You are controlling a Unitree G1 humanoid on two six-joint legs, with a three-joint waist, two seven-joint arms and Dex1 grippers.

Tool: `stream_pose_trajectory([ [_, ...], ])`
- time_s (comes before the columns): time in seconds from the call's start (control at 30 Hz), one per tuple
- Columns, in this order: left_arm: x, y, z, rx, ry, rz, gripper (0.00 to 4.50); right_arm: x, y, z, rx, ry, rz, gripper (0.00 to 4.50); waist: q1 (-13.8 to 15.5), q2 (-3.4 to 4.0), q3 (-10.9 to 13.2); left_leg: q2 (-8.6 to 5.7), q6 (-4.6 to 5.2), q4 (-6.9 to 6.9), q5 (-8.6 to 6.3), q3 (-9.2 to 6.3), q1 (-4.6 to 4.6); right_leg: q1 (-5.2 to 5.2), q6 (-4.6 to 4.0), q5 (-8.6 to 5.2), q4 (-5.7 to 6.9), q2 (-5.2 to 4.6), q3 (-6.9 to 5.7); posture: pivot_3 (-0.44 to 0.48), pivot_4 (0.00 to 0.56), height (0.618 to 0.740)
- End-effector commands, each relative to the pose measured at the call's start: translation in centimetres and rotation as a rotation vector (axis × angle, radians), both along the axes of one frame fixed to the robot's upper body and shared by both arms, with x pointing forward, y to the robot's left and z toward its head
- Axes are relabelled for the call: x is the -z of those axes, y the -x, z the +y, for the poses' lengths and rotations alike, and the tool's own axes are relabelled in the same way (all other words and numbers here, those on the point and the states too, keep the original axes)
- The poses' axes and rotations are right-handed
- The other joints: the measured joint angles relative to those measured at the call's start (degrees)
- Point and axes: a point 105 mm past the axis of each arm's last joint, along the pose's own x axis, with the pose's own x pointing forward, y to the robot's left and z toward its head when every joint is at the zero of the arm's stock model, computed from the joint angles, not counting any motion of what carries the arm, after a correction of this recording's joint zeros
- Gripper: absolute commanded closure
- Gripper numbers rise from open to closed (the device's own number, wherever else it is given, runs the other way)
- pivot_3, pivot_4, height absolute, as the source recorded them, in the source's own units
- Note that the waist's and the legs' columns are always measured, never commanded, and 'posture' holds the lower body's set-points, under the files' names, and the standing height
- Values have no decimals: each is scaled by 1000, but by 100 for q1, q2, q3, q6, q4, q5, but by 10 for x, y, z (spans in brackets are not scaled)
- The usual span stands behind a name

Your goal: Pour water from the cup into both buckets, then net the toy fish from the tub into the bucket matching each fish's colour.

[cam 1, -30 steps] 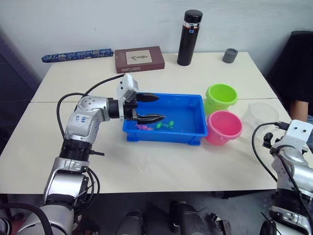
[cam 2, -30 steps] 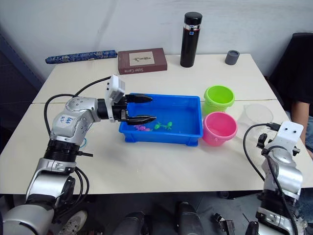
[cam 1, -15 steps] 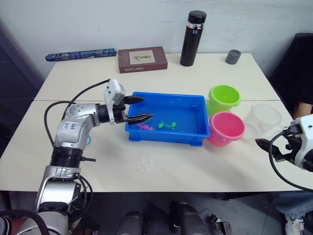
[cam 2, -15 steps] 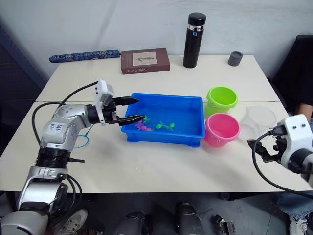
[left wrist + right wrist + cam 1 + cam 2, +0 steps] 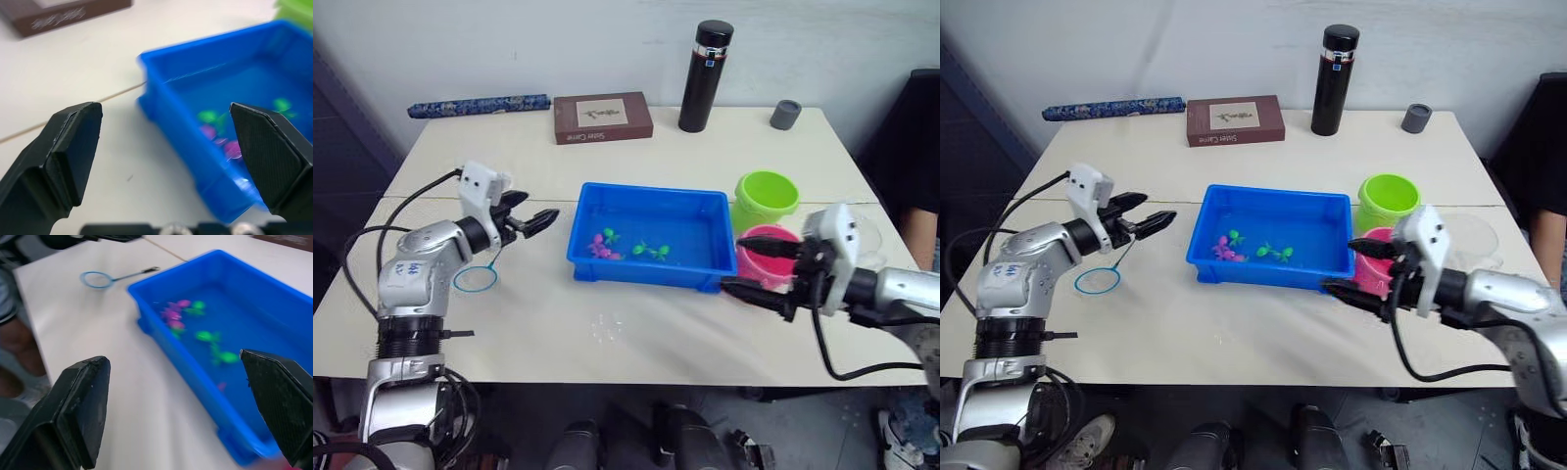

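The blue tub [image 5: 646, 274] sits mid-table with pink fish [image 5: 602, 245] and green fish [image 5: 651, 250] in water. Right of it stand the lime green bucket [image 5: 766, 196] and the pink bucket [image 5: 759, 238], the pink one partly hidden by my right arm. The clear cup [image 5: 1477, 235] stands behind that arm. The net [image 5: 476, 279] lies flat on the table left of the tub. My left gripper [image 5: 542, 205] hovers open above the net's handle, left of the tub. My right gripper [image 5: 734, 264] is open at the tub's near right corner, in front of the pink bucket.
A black flask [image 5: 705, 76], a small grey cup [image 5: 785, 114], a brown book [image 5: 603, 117] and a blue patterned roll [image 5: 480, 105] line the table's far edge. A person [image 5: 925, 196] is at the right edge. A seam [image 5: 421, 199] crosses the table.
My left gripper has drawn back out of the tub to its left. My right arm has risen and swung in to the tub's near right corner. The camera has shifted.
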Motion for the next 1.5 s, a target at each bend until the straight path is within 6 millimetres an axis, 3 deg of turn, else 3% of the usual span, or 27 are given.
stream_pose_trajectory([
  [0.03,5,0,26,-103,-11,28,0,-5,1,13,-61,-1,-89,20,24,0,0,0,0,0,0,0,0,0,0,0,-1,-1,-1,0,150,740],
  [0.13,18,-1,38,-131,-10,64,0,1,-6,20,-75,11,-120,20,45,-2,-1,-2,0,2,0,1,0,1,0,0,-18,-3,-2,0,150,740],
  [0.4,47,-4,47,-132,-16,132,0,17,-17,30,-91,50,-165,20,67,-3,-1,-2,0,1,0,1,-4,-2,0,0,-10,-3,-9,0,150,740],
  [0.9,70,-23,56,-147,-64,187,0,21,-12,44,-135,55,-183,20,101,-5,-2,-3,0,4,-1,1,-7,-2,1,1,-5,-3,-18,0,150,740],
  [1.43,98,-25,52,-149,-117,284,0,20,-13,45,-117,56,-198,20,100,-7,-3,-5,2,10,-1,0,-10,-3,2,1,1,-4,-27,0,150,740],
  [1.5,102,-24,51,-150,-101,300,545,19,-14,45,-111,55,-202,0,104,-8,-3,-4,2,11,-1,0,-9,-2,2,1,2,-5,-27,0,150,740],
])
